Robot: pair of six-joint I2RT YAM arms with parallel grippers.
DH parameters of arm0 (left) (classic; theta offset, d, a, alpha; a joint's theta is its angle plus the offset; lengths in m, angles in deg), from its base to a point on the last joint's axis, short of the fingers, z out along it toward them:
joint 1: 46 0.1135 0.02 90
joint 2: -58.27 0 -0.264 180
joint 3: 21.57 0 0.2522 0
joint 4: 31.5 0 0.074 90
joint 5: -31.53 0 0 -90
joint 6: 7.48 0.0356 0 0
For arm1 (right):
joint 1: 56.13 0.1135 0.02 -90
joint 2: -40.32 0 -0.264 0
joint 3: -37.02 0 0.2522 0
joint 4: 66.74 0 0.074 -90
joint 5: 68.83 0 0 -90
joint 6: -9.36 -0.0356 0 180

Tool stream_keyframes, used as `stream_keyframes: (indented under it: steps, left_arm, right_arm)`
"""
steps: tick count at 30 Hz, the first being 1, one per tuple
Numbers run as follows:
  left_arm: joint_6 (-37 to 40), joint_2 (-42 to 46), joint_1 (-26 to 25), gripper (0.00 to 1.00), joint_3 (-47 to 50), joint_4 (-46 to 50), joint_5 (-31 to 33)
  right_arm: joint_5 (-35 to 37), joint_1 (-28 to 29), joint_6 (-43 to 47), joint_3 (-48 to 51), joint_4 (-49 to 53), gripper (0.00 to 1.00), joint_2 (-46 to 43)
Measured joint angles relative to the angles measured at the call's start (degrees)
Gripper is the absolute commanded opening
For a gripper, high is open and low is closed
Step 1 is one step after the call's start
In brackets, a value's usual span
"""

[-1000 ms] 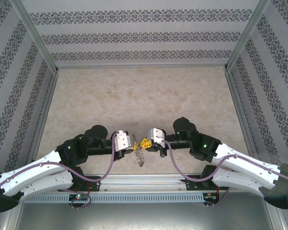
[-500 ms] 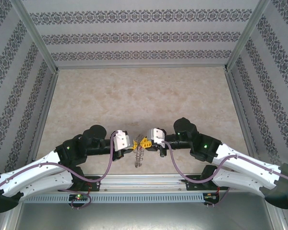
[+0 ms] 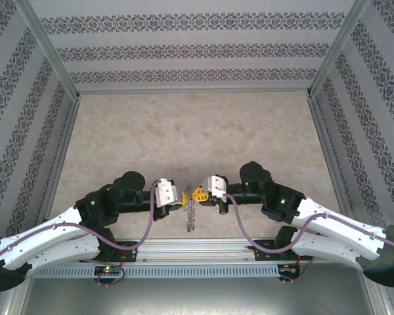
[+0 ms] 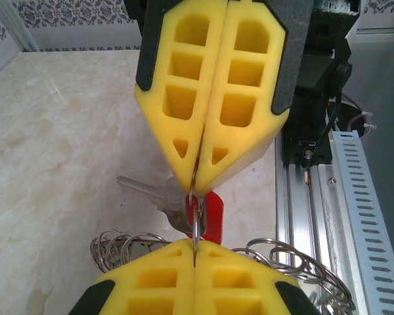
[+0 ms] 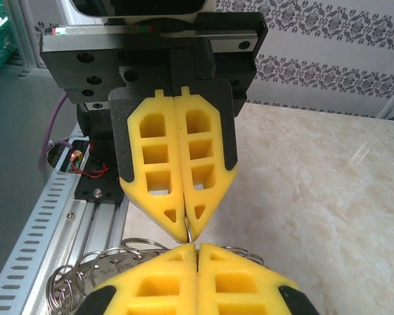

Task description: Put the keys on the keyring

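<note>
My two grippers meet tip to tip above the table's near edge, left gripper [image 3: 182, 195] and right gripper [image 3: 197, 194]. In the left wrist view my left gripper [image 4: 194, 244] is shut on a thin metal keyring [image 4: 195, 220], whose wire runs up into the shut right gripper [image 4: 196, 187]. The red-headed key [image 4: 215, 211] hangs right behind that ring, beside a plain silver key [image 4: 151, 194]. From the right wrist, my right gripper [image 5: 197, 248] pinches the same keyring [image 5: 190, 231] against the left gripper [image 5: 187, 223]. Whether the red key is threaded on the ring is hidden.
A bunch of linked silver rings [image 3: 190, 218] dangles below the grippers; its loops [image 4: 292, 259] spread to both sides. The slotted metal rail [image 3: 197, 262] lies just beneath. Open marble tabletop [image 3: 197, 138] stretches beyond, enclosed by patterned walls.
Both grippers stay shut, tip to tip. The right arm has stayed in place, and the hanging bunch of rings has swung a little.
</note>
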Motion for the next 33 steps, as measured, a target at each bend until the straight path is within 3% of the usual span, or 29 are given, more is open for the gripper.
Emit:
stream_keyframes:
  steps: [33]
  left_arm:
    - [0.0, 0.4, 0.0, 0.0, 0.0, 0.0, 0.0]
  right_arm:
    - [-1.1, 0.0, 0.4, 0.1, -0.8, 0.0, 0.3]
